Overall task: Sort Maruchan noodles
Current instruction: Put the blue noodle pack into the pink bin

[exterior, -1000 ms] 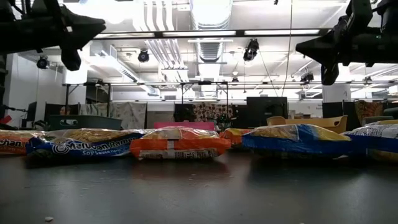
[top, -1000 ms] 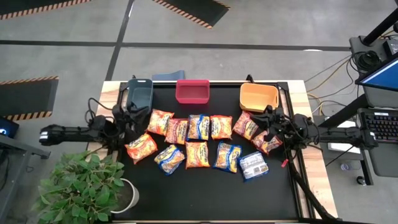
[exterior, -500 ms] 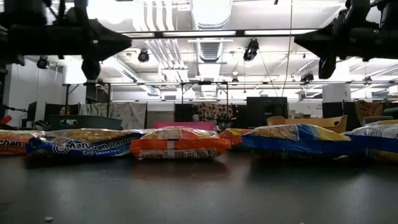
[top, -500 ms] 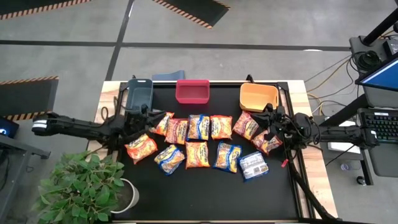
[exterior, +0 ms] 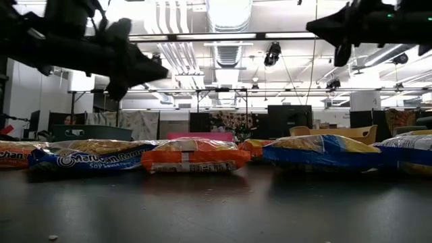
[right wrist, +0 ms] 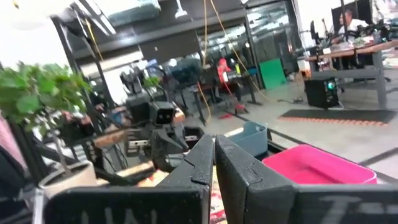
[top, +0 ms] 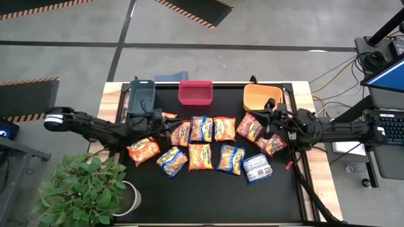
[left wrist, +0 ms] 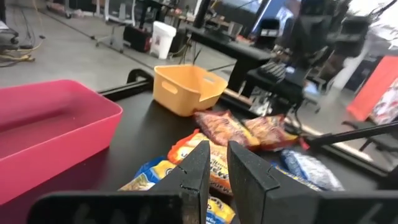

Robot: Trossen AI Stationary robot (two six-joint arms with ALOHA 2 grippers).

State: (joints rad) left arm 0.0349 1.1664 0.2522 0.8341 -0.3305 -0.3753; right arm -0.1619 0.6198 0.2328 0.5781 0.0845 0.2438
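Note:
About a dozen Maruchan noodle packets (top: 208,142) lie flat on the black table in two loose rows, orange, red-orange and blue-and-yellow, with one silver-white and blue packet (top: 257,167). The low view shows them flat on the tabletop (exterior: 196,156). My left gripper (top: 169,123) hangs in the air over the far-left orange packet (top: 169,115) and hides most of it. Its fingers (left wrist: 218,146) stand a narrow gap apart. My right gripper (top: 264,120) hovers shut (right wrist: 214,138) above the right end of the rows, near a red-orange packet (top: 250,127).
Three bins stand along the far edge: dark grey (top: 141,94), red (top: 196,92) and orange (top: 262,98). A potted plant (top: 82,189) sits off the near-left corner. Bare black tabletop (top: 208,195) lies near of the packets. Both grippers (exterior: 162,69) (exterior: 312,28) hang well above the packets.
My left gripper has swung toward the table's right, from beside the dark grey bin to above the far-left orange packet, dropping a little. My right gripper has risen and shifted slightly toward the table's left. The packets have not moved.

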